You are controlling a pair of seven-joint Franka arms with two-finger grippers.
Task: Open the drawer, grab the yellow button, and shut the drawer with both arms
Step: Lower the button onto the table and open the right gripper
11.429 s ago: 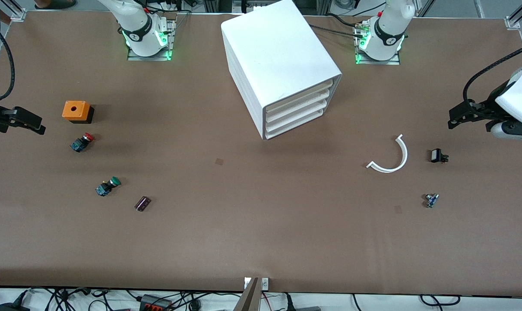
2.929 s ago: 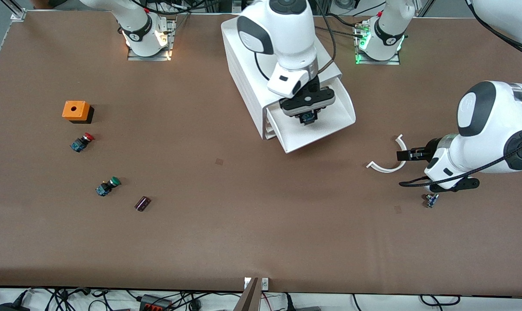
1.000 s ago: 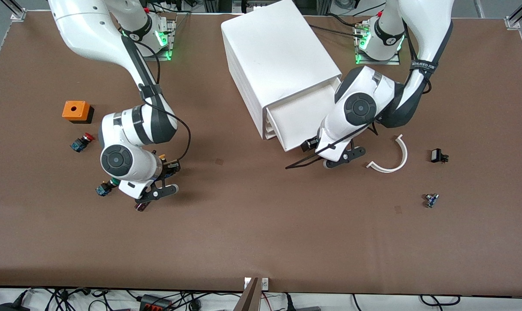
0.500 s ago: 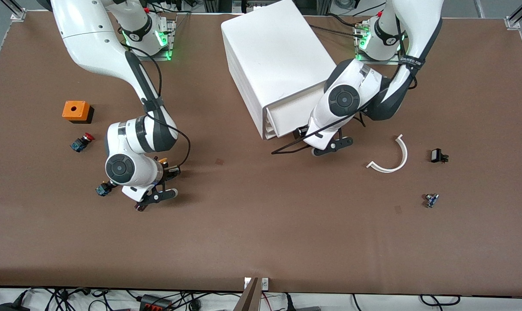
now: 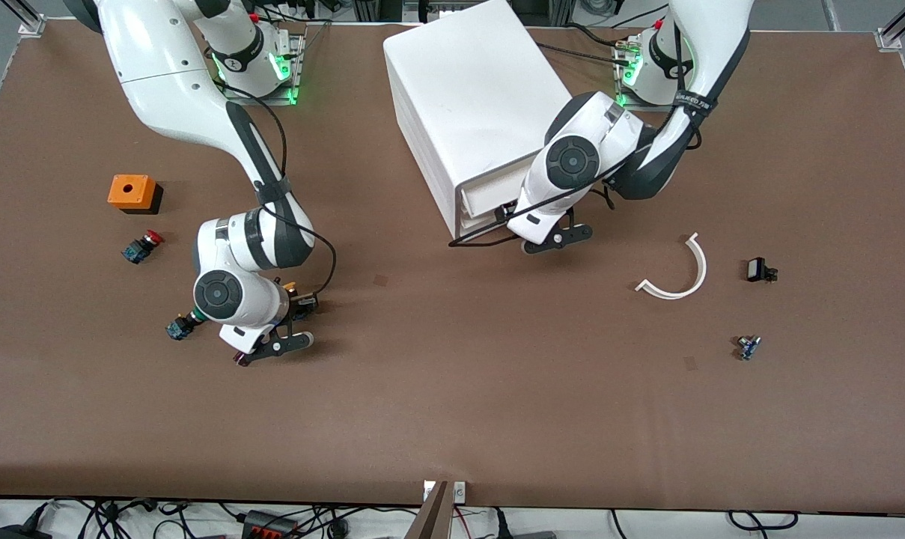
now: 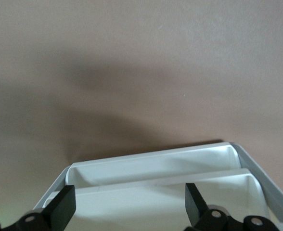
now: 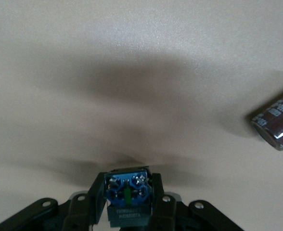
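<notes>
The right gripper [image 7: 127, 204] is clamped narrow on the button [image 7: 127, 196]; in its wrist view the blue terminal end of the body sits squeezed between the two black fingers [image 7: 94, 199]. In the front view a sliver of the orange-yellow cap [image 5: 290, 286] shows beside the wrist, held just above the brown table [image 5: 452, 404], toward the right arm's end. The left gripper [image 6: 127, 204] stands wide and holds nothing; its fingertips [image 6: 64, 204] straddle the front lip of the drawer [image 6: 156, 180], at the front of the white cabinet [image 5: 474, 90]. From above, the drawer [image 5: 486, 193] juts out only slightly from the cabinet face.

The table is a plain brown mat. Near the right gripper lie a green-capped button [image 5: 177, 327] and a dark maroon cylinder [image 7: 278, 122], largely hidden under the wrist in the front view. Farther from the camera sit a red-capped button [image 5: 141, 247] and an orange box [image 5: 131, 192] with a round hole in its top. Toward the left arm's end lie a white curved strip [image 5: 680, 273], a small black part [image 5: 759, 270] and a small blue part [image 5: 748, 346]. Cables run along the table's near edge.
</notes>
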